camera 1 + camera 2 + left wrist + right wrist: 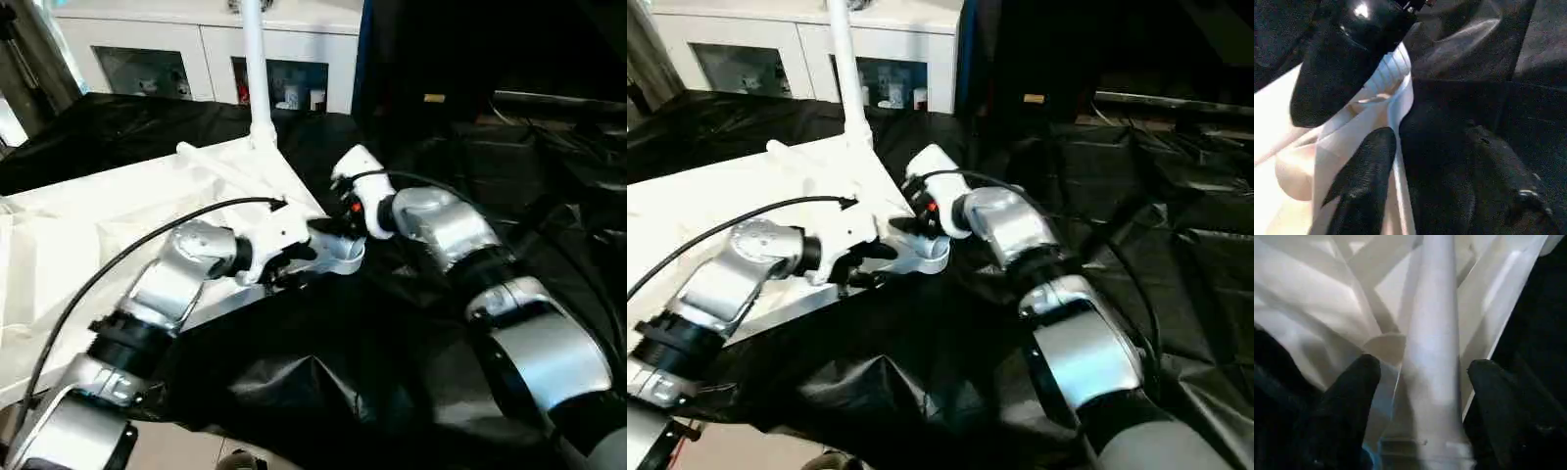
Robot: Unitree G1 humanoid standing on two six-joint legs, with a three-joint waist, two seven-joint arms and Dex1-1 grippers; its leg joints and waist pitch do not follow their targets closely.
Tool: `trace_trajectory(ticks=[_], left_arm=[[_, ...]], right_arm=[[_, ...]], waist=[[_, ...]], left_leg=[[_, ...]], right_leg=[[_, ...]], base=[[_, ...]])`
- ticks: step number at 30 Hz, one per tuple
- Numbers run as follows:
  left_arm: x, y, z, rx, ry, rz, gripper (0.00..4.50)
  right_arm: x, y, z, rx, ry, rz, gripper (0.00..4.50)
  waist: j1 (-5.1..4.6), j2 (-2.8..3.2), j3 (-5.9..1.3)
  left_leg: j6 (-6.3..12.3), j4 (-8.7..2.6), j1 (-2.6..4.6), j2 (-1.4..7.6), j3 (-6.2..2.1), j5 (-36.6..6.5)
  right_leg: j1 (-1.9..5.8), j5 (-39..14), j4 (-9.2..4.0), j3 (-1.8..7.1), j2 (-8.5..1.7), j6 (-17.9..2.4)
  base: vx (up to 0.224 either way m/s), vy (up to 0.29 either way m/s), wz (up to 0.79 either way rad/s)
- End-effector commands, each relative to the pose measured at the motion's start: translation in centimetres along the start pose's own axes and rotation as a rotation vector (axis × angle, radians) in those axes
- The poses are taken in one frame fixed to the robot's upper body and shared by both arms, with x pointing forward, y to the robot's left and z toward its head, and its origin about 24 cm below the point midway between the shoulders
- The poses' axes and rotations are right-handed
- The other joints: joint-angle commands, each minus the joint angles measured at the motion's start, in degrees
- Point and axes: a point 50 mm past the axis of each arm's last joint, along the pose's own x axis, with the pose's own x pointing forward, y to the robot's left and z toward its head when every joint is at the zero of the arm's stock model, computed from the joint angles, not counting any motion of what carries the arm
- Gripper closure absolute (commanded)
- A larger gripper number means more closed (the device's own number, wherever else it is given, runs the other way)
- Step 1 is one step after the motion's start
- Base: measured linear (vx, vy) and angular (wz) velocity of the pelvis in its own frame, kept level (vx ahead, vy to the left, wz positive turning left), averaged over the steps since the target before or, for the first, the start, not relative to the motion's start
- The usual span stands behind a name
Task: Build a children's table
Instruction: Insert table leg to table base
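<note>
The children's table top [108, 211] lies upside down on black cloth, ribbed underside up. One white leg [256, 69] stands upright in its far corner socket. Another leg [217, 164] lies across the underside, its wide end towards the near right corner [343, 257]. Both grippers meet at that corner. My right gripper [1426, 366] is open, with one finger on each side of the lying leg [1432, 333] and a gap on both sides. My left gripper [1435, 171] is open at the table's rim [1400, 105], which runs beside one finger [1364, 191]; nothing is clamped.
A white cabinet [196, 44] with glass doors stands behind the table. Crumpled black cloth [323, 382] covers the surface in front and to the right. A black cable [118, 259] arcs over my left forearm.
</note>
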Motion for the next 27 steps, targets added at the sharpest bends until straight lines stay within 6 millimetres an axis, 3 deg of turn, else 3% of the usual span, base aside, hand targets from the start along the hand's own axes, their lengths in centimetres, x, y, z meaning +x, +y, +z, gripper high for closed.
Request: trace_trajectory(ticks=[1,5,9,19,27], left_arm=[[-0.2,-0.2,0.2,0.014,0.009,-0.009,1.59],[-0.3,-0.3,0.1,0.012,0.02,-0.024,1.27],[-0.4,-0.5,0.1,0.011,0.035,-0.037,0.92],[-0.6,-0.8,-0.2,0.005,0.059,-0.049,0.18],[-0.6,-0.8,-0.1,0.006,0.055,-0.036,0.0]], right_arm=[[0.0,-0.3,0.9,-0.084,0.064,-0.004,0.88],[0.0,-0.6,1.5,-0.107,0.108,-0.026,0.84],[-0.2,-0.9,2.5,-0.106,0.181,-0.066,0.84],[-0.3,-0.6,0.4,-0.108,0.411,0.019,1.72],[-0.1,-0.4,-0.5,-0.083,0.438,0.027,1.86]], waist=[[-0.25,-0.06,-4.67],[-0.44,0.02,-4.43],[-0.69,-0.11,-4.48],[-0.39,-0.05,-4.4],[-0.37,-0.03,-4.4]], left_leg=[[0.94,-3.7,0.76,1.72,-0.21,-10.98],[0.39,-3.75,0.86,1.88,-0.29,-12.99],[0.36,-3.71,0.9,1.88,-0.25,-12.6],[-0.16,-3.76,0.97,2.07,-0.28,-13.38],[-0.28,-3.76,0.95,2.02,-0.31,-13.18]], right_leg=[[3.64,-8.87,-3.12,2.92,-3.0,-14.68],[3.53,-11.59,-3.3,2.99,-3.15,-14.36],[3.45,-10.59,-3.11,3.03,-3.02,-14.57],[3.37,-10.69,-3.0,3.1,-3.08,-14.3],[3.4,-10.95,-3.0,3.12,-3.11,-14.08]], base=[[0.0,0.0,0.0],[0.0,0.0,0.0],[0.0,0.0,0.0],[0.0,0.0,0.0],[0.0,0.0,0.0]])
